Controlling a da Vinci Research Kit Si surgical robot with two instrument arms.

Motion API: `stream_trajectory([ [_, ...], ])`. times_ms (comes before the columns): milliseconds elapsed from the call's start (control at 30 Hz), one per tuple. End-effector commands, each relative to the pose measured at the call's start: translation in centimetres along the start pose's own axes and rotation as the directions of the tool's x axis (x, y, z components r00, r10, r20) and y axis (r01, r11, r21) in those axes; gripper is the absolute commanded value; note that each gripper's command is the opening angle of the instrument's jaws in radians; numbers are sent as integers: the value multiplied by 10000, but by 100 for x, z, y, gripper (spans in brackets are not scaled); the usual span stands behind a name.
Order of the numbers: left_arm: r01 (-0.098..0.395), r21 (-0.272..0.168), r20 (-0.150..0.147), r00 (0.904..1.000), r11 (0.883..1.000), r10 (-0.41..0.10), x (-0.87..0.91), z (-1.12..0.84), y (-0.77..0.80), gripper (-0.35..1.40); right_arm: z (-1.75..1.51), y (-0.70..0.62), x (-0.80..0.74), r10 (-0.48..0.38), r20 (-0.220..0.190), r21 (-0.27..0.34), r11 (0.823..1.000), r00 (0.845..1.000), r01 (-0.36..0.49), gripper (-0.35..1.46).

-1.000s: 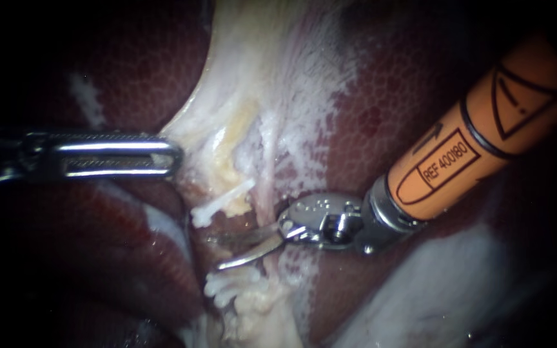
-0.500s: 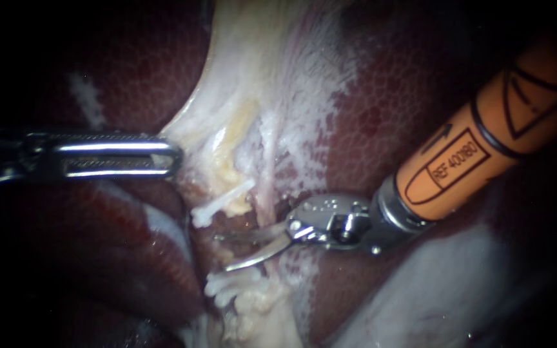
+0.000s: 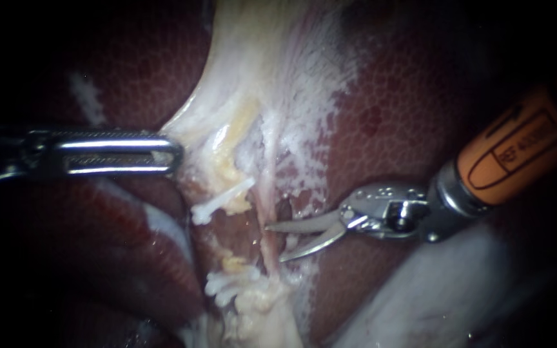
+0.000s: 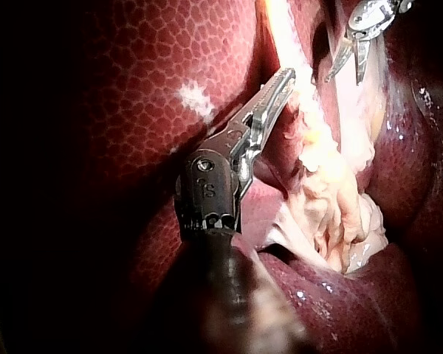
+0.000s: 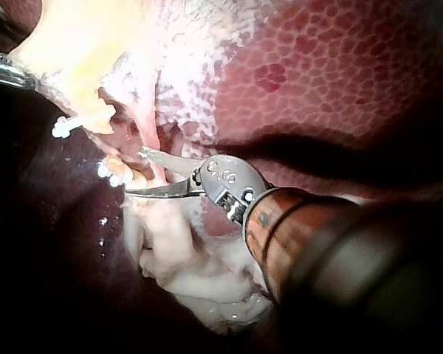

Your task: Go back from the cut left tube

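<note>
Close over the tissue, in the endoscope view, the left instrument [image 3: 174, 154] reaches in level from the left. Its jaws are clamped on the edge of the pale tissue [image 3: 253, 77] that fans down across the liver [image 3: 407, 96]. Below that grip lies the cut left tube [image 3: 233, 264], in two stumps with a bare gap between them. The upper clip [image 3: 217, 205] sits white on one stump, and the lower clips [image 3: 224, 287] cluster on the other. The right instrument [image 3: 274, 243] comes in from the right on a shaft with an orange sleeve [image 3: 517, 154]. Its two blades are parted and grip nothing. Their tips sit just beside a second tube [image 3: 262, 209], a thin pink strand to the right of the gap, and whether they touch it I cannot tell.

From the left wrist view, the left instrument [image 4: 280, 81] has its jaws closed on a strip of the pale tissue [image 4: 289, 40]. The right instrument [image 4: 345, 74] hangs ahead of it with blades apart; the stumps cannot be made out.

From the right wrist view, the right instrument [image 5: 135, 172] shows parted, empty blades. The upper clip [image 5: 81, 124] lies ahead of them and the lower clips [image 5: 112, 173] just beyond one tip. The left instrument [image 5: 1, 65] shows only as a sliver.
</note>
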Motion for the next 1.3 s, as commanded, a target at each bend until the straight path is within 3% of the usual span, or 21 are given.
stream_trajectory([
  [33, 1, -1, -1, 10000, 10000, -1, 0, 0, 0, -35, -8, 1, 3, -172, -40, -235, 9996, 9998, 171, 74],
  [333, -3, -3, 30, 10000, 10000, 3, 1, 1, 0, -35, -48, 4, 16, -1535, 101, -1543, 9761, 9881, 1532, 101],
  [633, -4, -1, 29, 10000, 10000, 4, 1, 1, 0, -35, -59, 2, 14, -2364, 458, -2373, 9412, 9706, 2405, 120],
  [967, -3, -7, 31, 10000, 10000, 3, 1, 2, 1, -35, -62, 1, 16, -3271, 705, -2552, 9073, 9424, 3340, 130],
  [1300, -3, -11, 32, 10000, 10000, 3, 1, 3, 1, -35, -66, -1, 19, -3569, 717, -2564, 8958, 9314, 3631, 131],
])
